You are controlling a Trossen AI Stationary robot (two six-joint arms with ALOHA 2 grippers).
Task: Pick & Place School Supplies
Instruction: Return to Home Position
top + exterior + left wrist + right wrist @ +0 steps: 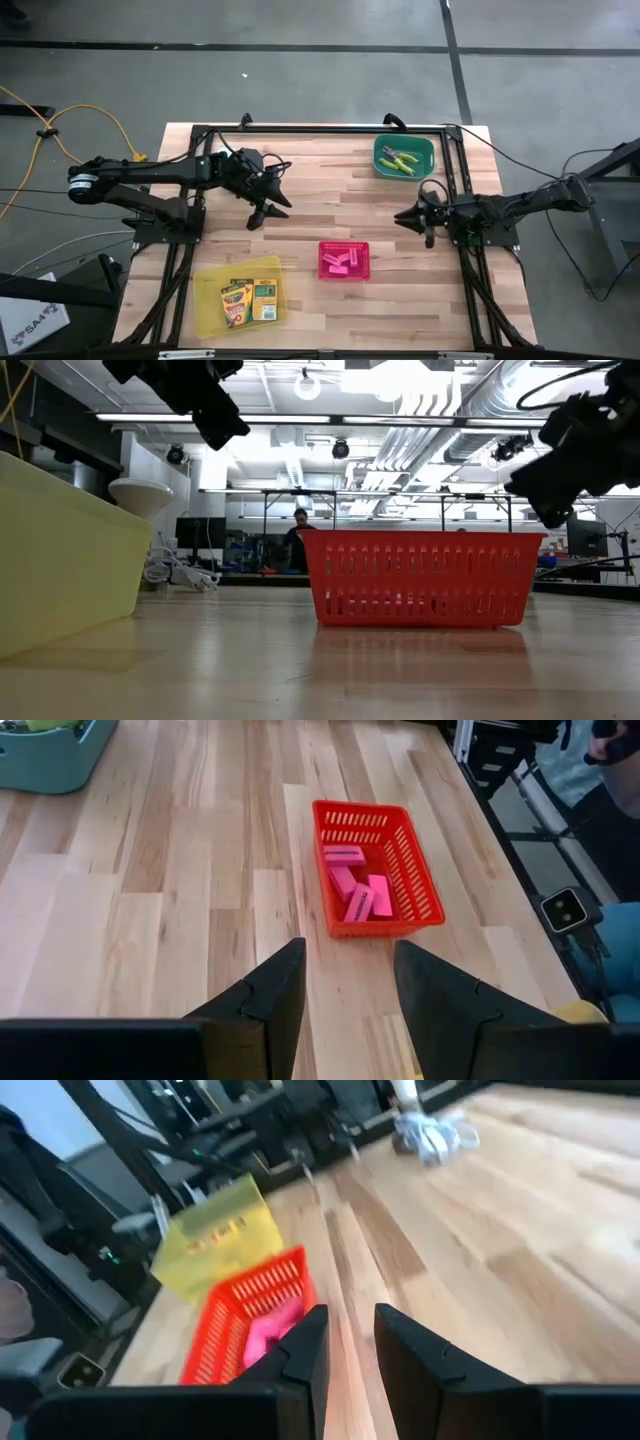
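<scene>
**Nothing held, everything binned**

Starting at the front edge of the table (330, 195): two crayon boxes (248, 300) lying flat in the yellow tray (205, 300), left of centre. Just past that, a few pink erasers (340, 263) piled in the red bin (344, 244), mid-table. Further back, left gripper (268, 218) hanging above bare wood left of the bin, fingers a fair bit apart, gripping nothing. About level with it on the other side, right gripper (413, 229) up off the wood too, only a narrow gap between the fingers, also empty. Way at the far edge, green-handled scissor tools (400, 160) sitting in the green tray (380, 150). Beyond all that, a person (298, 540) standing in the room.
</scene>
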